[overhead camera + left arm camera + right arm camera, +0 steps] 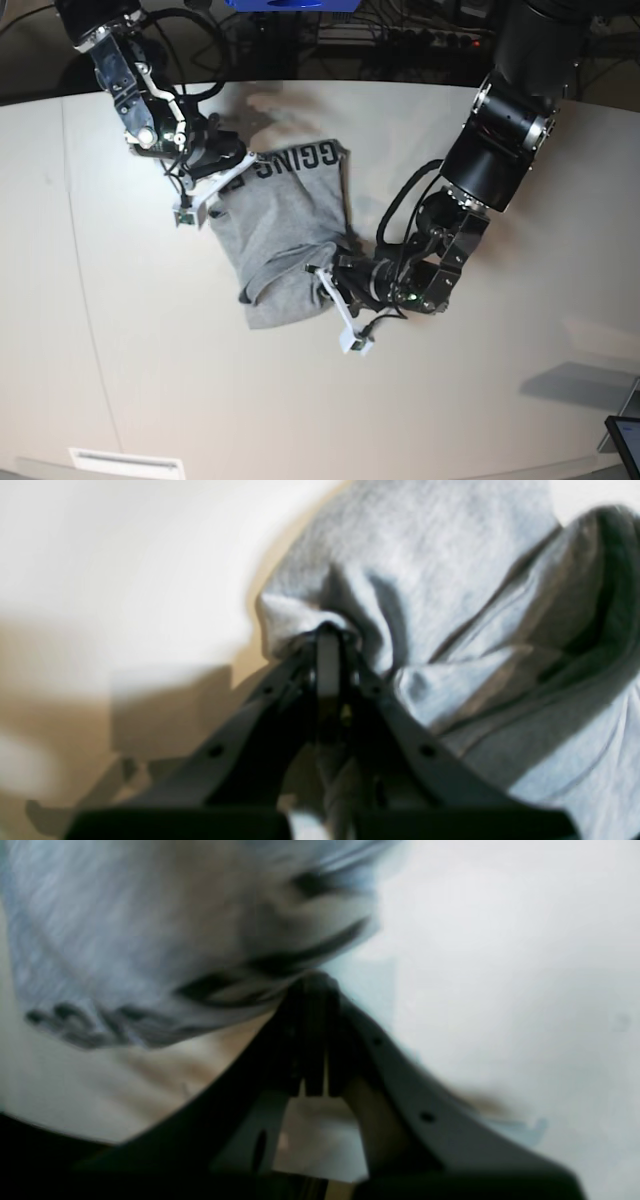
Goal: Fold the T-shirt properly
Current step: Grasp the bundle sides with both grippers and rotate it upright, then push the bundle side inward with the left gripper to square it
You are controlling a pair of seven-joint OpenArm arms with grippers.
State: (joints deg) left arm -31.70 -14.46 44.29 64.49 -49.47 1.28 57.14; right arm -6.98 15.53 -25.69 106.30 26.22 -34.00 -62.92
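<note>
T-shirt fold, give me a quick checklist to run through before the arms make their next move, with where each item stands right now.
1. Left gripper shut on the T-shirt: ok, cloth bunches at its closed tips.
2. Right gripper shut on the T-shirt: ok, the printed edge is pinched at its tips.
3. Shirt lying flat between the two grips: not ok, it is creased and partly doubled over.
4. Lettering side: ok to note, black print shows near the right gripper in the base view.
5. How many layers each grip holds: cannot tell, both wrist views are blurred.
6. Bare table beside the shirt to lay the fold: ok.
</note>
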